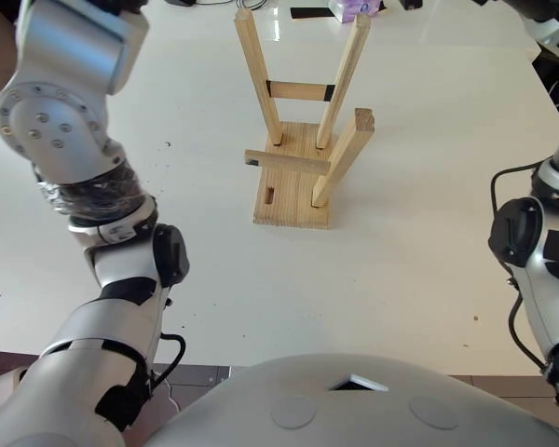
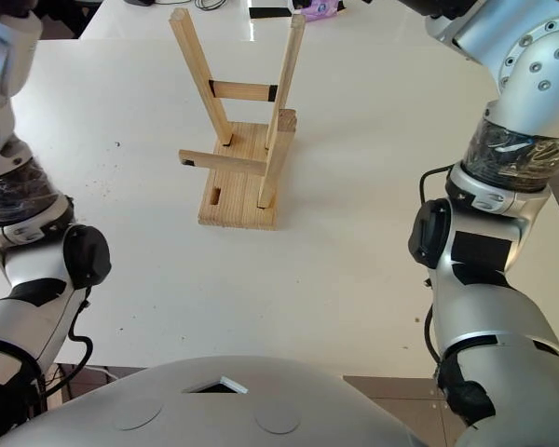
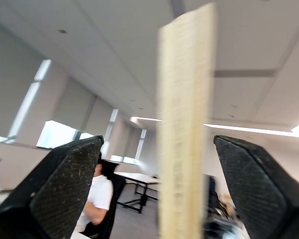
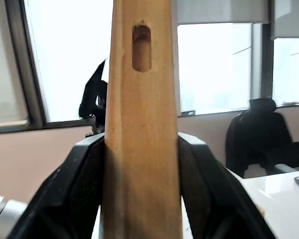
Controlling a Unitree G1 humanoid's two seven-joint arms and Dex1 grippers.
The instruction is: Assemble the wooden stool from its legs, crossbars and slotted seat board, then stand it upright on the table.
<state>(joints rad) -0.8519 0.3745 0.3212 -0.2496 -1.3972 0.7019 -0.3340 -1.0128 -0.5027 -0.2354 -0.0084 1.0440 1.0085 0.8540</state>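
Inside right tool [image 4: 141, 149], wooden leg [image 4: 139, 104] clamped

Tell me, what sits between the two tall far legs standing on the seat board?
A short crossbar with dark ends joins them partway up, seen in both eye views.

Stick [image 3: 184, 129] is a blur, bottom end cut off; leg [image 4: 139, 139] runs off top and bottom.

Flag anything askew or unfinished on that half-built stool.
The near-right leg leans sharply in the seat board rather than standing square. Its crossbar juts left with a free end hanging over the empty slot, where no leg is fitted.
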